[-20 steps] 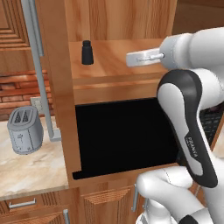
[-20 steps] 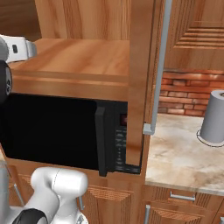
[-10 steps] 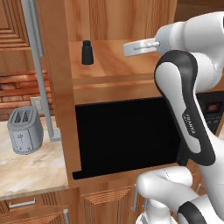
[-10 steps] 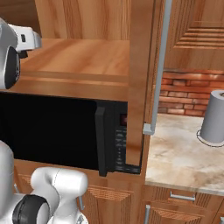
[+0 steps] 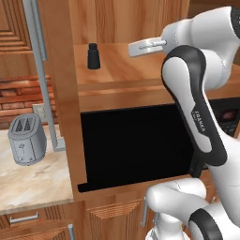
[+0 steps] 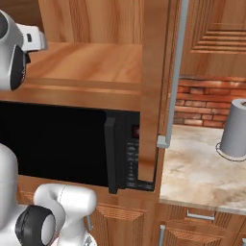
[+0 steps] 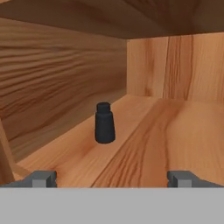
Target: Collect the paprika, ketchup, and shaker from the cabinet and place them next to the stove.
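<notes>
A: Where is the shaker (image 7: 104, 122)?

B: Upright on the cabinet (image 5: 117, 70) shelf, near its left wall, ahead of the claw (image 7: 111, 178).

A: And the claw?

B: Spread wide, holding nothing. I'd drive straight in, centre the shaker between the fingertips (image 7: 40, 178), then close low on its wider body.

Below my reach, a black microwave (image 6: 72, 144) fills the dark recess, its control panel (image 6: 132, 153) on the right end with a small red display. Off to my left, a grey toaster (image 5: 27, 139) stands upright on a pale marbled counter (image 5: 33, 185), backed by a red brick wall (image 5: 18, 96). Far to my right, a grey paper towel roll on a holder sits on the same kind of counter (image 6: 197, 173) before more brick. Wooden drawers with metal handles (image 5: 23, 218) run under the counter.
</notes>
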